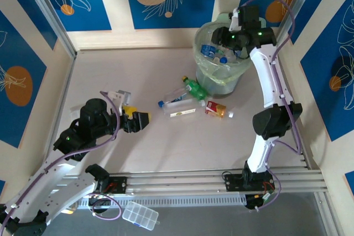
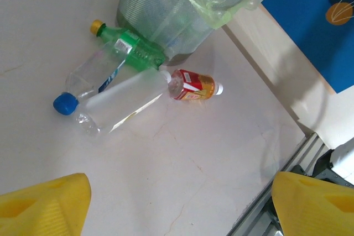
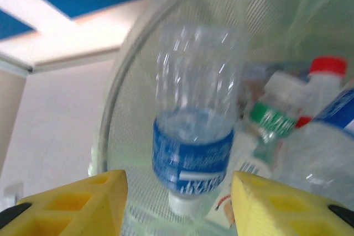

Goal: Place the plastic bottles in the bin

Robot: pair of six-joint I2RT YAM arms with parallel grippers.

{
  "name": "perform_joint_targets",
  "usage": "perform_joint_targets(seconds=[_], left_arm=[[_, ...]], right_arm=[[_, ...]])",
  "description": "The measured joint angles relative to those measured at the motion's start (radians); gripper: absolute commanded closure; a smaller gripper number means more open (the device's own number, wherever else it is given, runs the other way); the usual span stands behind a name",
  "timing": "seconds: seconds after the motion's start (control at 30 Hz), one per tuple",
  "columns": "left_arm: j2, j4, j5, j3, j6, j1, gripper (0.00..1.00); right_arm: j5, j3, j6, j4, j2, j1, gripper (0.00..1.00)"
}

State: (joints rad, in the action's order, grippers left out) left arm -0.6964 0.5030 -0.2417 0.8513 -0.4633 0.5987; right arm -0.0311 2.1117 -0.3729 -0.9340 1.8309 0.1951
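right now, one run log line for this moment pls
left tool open, empty | right tool open over bin | blue-label bottle cap-down, blurred, inside bin | on table: green bottle, blue-cap bottle, clear bottle, red-label bottle

The pale worktop [image 1: 166, 147] carries the bin [image 1: 221, 83] near its far right corner. Beside it lie a green bottle [image 1: 195, 88], two clear bottles [image 1: 174, 96] and a red-labelled bottle [image 1: 217, 109], apparently touching.
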Motion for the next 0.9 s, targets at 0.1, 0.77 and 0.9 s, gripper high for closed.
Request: perform_joint_targets(seconds=[0.1, 0.77, 0.9], left_arm=[[0.002, 0.022, 0.008, 0.0, -0.001, 0.0, 0.15], [0.022, 0.122, 0.08, -0.026, -0.057, 0.0, 0.15], [0.027, 0.142, 0.089, -0.026, -0.071, 0.0, 0.15]], right_arm=[[-0.021, -0.163, 0.027, 0.022, -0.111, 0.068, 0.47], [-0.212, -0.741, 0.327, 0.026, -0.4, 0.555, 0.08], [-0.322, -0.74, 0.339, 0.028, -0.286, 0.567, 0.03]])
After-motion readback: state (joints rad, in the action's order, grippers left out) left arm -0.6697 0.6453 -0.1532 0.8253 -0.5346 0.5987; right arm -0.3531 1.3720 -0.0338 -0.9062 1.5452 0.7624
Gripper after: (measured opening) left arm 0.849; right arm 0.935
